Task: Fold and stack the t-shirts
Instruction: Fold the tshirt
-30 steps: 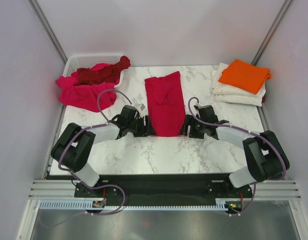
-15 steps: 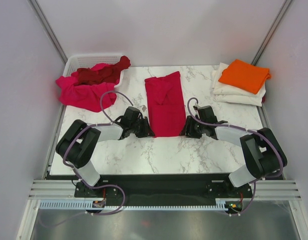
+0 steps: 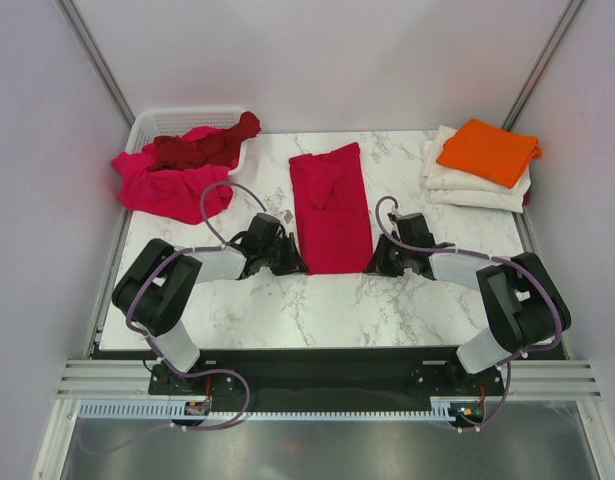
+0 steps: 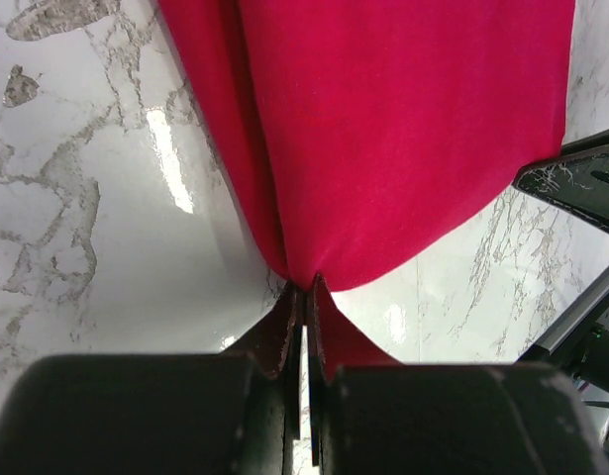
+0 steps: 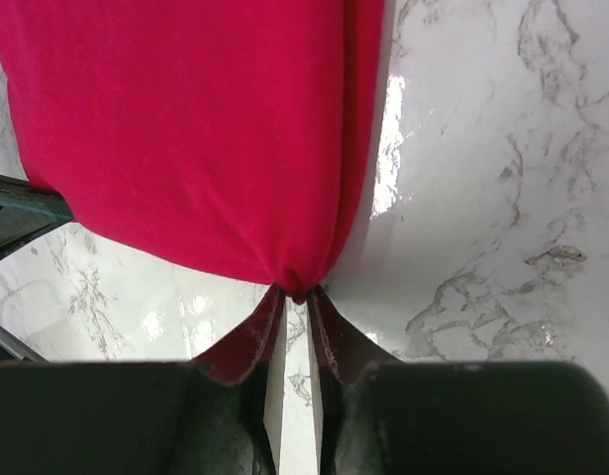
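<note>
**Desk:** In the middle of the frame, what have you got?

**Operator:** I see the crimson t-shirt (image 3: 330, 205) lying as a narrow strip on the marble table (image 3: 287, 310). My left gripper (image 3: 297, 264) is pinching its lower-left corner. My right gripper (image 3: 371, 266) is pinching the lower-right corner, with the cloth bunched at the tips.

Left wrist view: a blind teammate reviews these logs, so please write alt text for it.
The left claw is shut on a corner of a crimson t-shirt, bunching the cloth to a point. The shirt lies spread on a white marble table.
</note>
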You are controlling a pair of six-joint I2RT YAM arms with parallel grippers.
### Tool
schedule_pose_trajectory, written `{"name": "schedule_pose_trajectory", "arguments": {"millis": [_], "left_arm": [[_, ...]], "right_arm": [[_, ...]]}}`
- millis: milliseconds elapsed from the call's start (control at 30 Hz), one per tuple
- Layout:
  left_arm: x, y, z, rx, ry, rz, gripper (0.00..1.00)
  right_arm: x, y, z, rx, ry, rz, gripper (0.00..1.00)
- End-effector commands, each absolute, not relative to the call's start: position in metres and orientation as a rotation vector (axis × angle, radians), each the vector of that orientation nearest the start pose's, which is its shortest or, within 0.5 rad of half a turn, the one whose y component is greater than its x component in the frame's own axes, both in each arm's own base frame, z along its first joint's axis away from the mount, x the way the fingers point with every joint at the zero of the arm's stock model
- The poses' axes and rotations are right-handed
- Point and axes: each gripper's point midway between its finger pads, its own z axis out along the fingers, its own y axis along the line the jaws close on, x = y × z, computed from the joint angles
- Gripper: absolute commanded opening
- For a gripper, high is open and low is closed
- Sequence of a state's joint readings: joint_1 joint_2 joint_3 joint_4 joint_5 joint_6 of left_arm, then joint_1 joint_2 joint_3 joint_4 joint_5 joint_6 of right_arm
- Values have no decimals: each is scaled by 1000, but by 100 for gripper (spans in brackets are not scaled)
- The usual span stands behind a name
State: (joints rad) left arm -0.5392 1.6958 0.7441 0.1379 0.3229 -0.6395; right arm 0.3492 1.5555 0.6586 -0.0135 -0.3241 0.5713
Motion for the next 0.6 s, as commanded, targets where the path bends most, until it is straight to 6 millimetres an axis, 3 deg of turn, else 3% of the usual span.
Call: {"name": "schedule_pose_trajectory", "arguments": {"millis": [0, 33, 100, 233, 300, 400, 533, 567], "left_arm": [[287, -256, 14, 36, 2537, -840, 2], [285, -255, 14, 36, 2537, -840, 2], [283, -254, 17, 51, 2529, -848, 2], [266, -248, 22, 53, 2528, -873, 2], [259, -246, 33, 43, 2500, -897, 2], [234, -239, 39, 40, 2498, -918, 2], [204, -238, 52, 50, 2500, -945, 2], [199, -239, 59, 46, 2490, -961, 2]], "right_arm": [[269, 172, 3, 154, 2642, 696, 19], [267, 172, 2, 149, 2646, 696, 8], [263, 172, 3, 144, 2649, 704, 0], [251, 170, 6, 133, 2650, 725, 0], [242, 169, 8, 130, 2650, 741, 0], [227, 173, 16, 128, 2651, 786, 0], [206, 184, 38, 138, 2623, 857, 0], [207, 185, 53, 136, 2571, 856, 0]]}}
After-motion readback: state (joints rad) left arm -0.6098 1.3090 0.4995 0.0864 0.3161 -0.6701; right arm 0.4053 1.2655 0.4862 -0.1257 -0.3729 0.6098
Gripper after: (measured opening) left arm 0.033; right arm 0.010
